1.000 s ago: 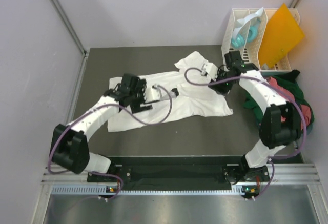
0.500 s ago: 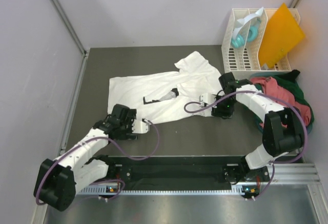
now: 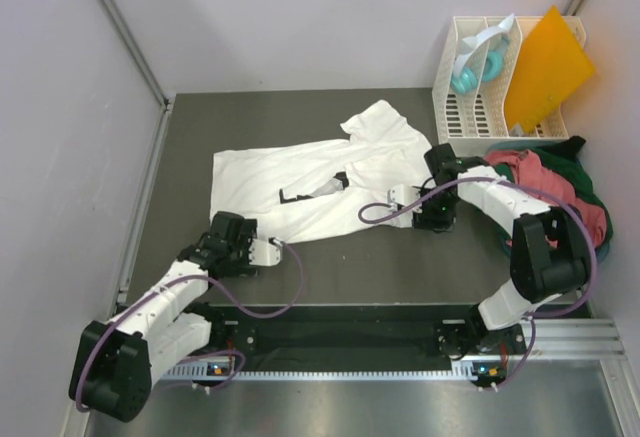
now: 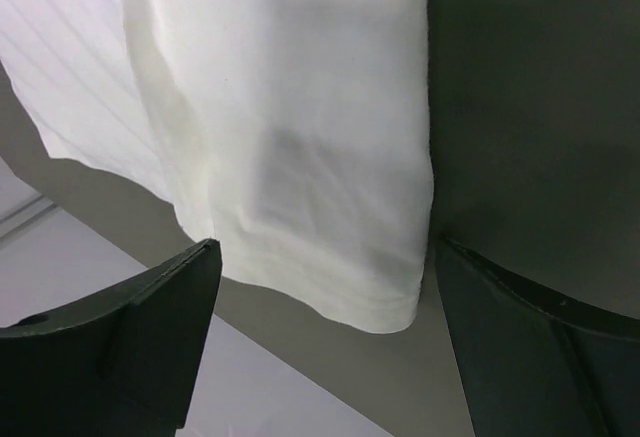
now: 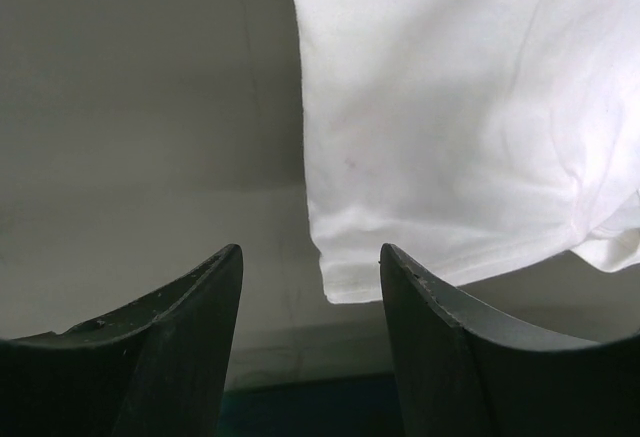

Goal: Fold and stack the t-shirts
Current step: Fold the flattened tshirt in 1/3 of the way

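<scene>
A large white t-shirt (image 3: 320, 182) lies spread out on the dark table. My left gripper (image 3: 232, 229) is open and empty at the shirt's near left edge. In the left wrist view (image 4: 325, 257) a hemmed corner of the shirt (image 4: 300, 157) lies between the fingers, untouched. My right gripper (image 3: 435, 219) is open and empty at the shirt's near right corner. In the right wrist view (image 5: 310, 252) that corner (image 5: 440, 127) lies just ahead of the fingertips. Salmon-red and dark green t-shirts (image 3: 545, 182) lie in a heap at the right.
A white slatted rack (image 3: 470, 117) stands at the back right with a teal object (image 3: 468, 75) and a stiff orange sheet (image 3: 548, 52) in it. Walls close in the table on the left and at the back.
Both grippers were over the white shirt one second ago and have drawn back to its near edge. The shirt still lies as it did.
</scene>
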Motion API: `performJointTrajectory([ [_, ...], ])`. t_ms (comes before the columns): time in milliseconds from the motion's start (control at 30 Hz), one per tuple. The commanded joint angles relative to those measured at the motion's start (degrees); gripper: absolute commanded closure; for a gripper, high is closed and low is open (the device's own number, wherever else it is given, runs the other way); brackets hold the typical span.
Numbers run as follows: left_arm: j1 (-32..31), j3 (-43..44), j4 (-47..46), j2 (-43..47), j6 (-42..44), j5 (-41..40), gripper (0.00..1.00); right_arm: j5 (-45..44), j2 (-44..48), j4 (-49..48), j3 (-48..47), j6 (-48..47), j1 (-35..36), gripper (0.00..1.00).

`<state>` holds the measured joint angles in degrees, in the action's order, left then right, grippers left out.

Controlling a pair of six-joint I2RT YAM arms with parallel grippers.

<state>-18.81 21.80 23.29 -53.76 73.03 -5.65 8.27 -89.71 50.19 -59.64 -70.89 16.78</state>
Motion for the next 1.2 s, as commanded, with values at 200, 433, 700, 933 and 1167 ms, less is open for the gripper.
performJointTrajectory([
  [200, 6.05, 0.87, 0.96, -7.50, 2.72, 4.86, 1.00, -1.24, -1.25, -2.56, -1.45, -1.09, 0.80, 0.43],
  [433, 15.98, -0.26, 1.67, -8.20, 12.03, 5.39, 1.00, -0.98, -1.34, -2.21, -1.80, -1.79, 0.80, 0.42],
  [700, 26.10, 1.57, 2.11, -14.18, 16.89, 5.39, 1.00, -0.36, -2.05, -1.33, -3.03, -2.41, 0.80, 0.42],
  [933, 27.51, 6.49, 4.74, -14.10, 15.74, 10.04, 0.55, 0.60, -1.52, 0.95, -4.60, -3.20, 0.98, 0.42],
  [1167, 27.68, 8.69, 8.61, -11.37, 17.58, 11.54, 0.41, 4.99, 0.41, 7.81, -10.58, -2.85, 1.50, 0.42],
])
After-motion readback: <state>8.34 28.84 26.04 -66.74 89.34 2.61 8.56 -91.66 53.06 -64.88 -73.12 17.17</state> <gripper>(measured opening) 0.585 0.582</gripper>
